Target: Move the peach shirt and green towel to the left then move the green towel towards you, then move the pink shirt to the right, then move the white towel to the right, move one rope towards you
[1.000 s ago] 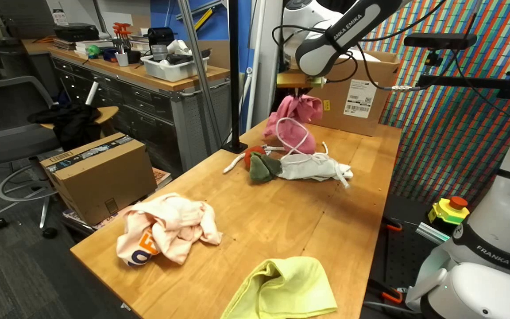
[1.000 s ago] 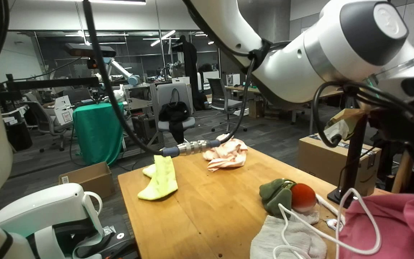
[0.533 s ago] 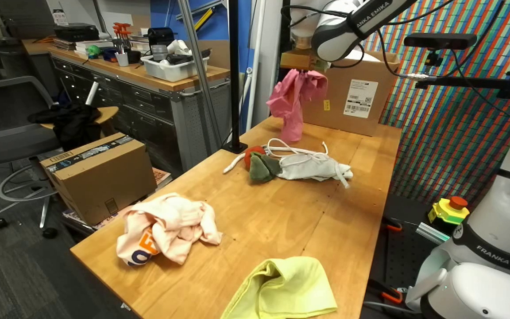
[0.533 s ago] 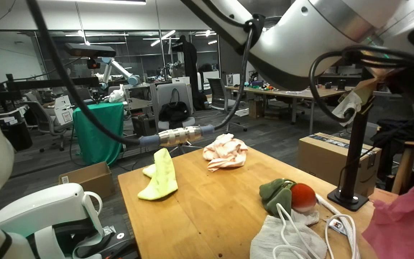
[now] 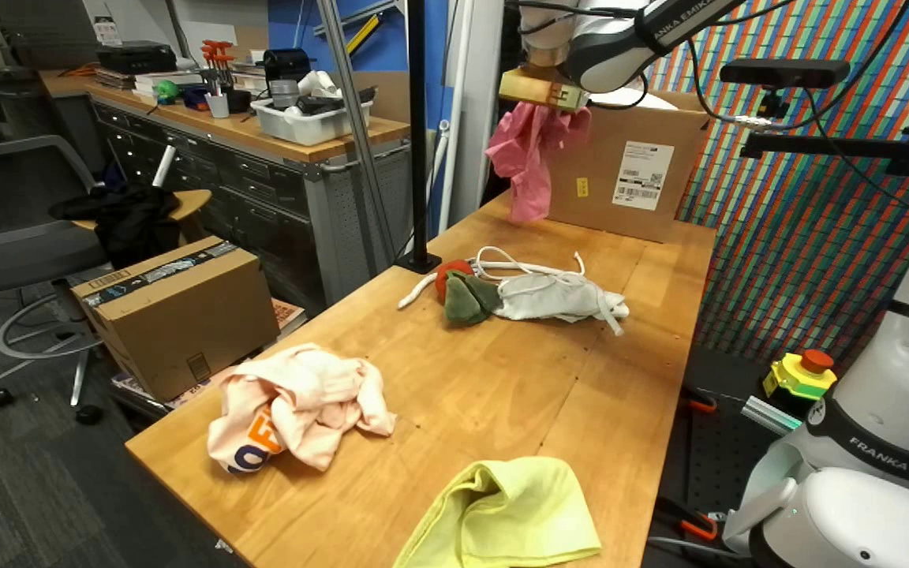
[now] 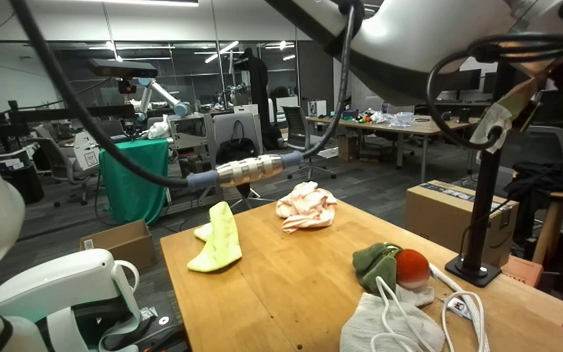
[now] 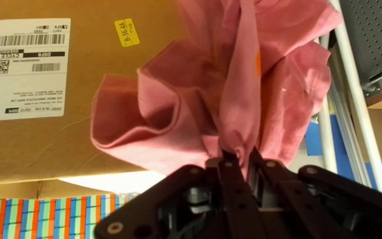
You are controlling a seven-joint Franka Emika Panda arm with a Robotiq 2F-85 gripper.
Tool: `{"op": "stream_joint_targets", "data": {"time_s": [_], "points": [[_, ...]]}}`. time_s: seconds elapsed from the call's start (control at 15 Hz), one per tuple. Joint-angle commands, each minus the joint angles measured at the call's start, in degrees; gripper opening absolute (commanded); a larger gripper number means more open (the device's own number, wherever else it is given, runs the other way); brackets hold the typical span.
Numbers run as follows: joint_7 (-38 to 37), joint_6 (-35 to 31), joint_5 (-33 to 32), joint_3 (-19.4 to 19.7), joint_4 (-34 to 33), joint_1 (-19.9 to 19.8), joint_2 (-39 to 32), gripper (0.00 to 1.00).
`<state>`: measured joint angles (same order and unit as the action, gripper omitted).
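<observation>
Take the desk (image 5: 454, 394) as a dial laid flat in an exterior view, with twelve at its far end. The pink shirt (image 5: 529, 166) hangs just past twelve o'clock from the jaws, which are pinched together on it; in the wrist view a gathered fold of its cloth runs between them, and the rest spreads loosely toward ten, twelve and one o'clock. Its lowest tip shows against the desk's far end, and whether it touches the wood cannot be told. Close by, at one o'clock, stands a cardboard box (image 5: 596, 209) bearing a white label (image 5: 642, 175). The peach shirt (image 5: 304, 402) lies crumpled between eight and nine o'clock, orange and dark blue lettering showing on its seven o'clock side. Well apart from it, between five and six, lies the green towel (image 5: 533, 513), one fold raised. The white towel (image 5: 553, 298) is bunched between one and two o'clock; a dark green bundle (image 5: 470, 300) touches its nine o'clock end, and a red ball (image 6: 412, 268) rests against the bundle. The rope (image 6: 479, 313), white, lies in loops over and beside the white towel, with an end past the ball pointing to eight o'clock; whether all of it is one length cannot be told. A black post (image 5: 419, 158) rises upright from the eleven o'clock edge.
</observation>
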<state>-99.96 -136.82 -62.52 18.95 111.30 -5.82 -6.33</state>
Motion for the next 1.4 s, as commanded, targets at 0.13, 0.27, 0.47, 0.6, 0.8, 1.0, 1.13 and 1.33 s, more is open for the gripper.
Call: {"op": "stream_joint_targets", "data": {"time_s": [0.13,0.27,0.47,0.6,0.8,1.0,1.13,1.33], "points": [[-6.2,4.2,-4.3,-2.7,-5.1,-2.2,-4.4,0.06],[-9.0,5.5,-5.8,-2.8,-6.6,-2.3,-6.1,0.07],[-12.9,7.0,-6.6,-2.7,-8.8,-2.7,-8.6,0.08],[-14.3,7.6,-6.5,-2.7,-9.8,-3.1,-9.8,0.08],[-13.3,8.6,-5.1,-2.9,-10.9,-3.8,-11.1,0.35],[-11.6,8.5,-4.7,-3.2,-11.3,-4.1,-11.5,0.5],[-11.0,8.1,-4.8,-3.6,-11.0,-4.2,-11.4,0.66],[-4.9,4.7,-1.9,-5.4,-8.8,-4.7,-9.8,0.88]]}}
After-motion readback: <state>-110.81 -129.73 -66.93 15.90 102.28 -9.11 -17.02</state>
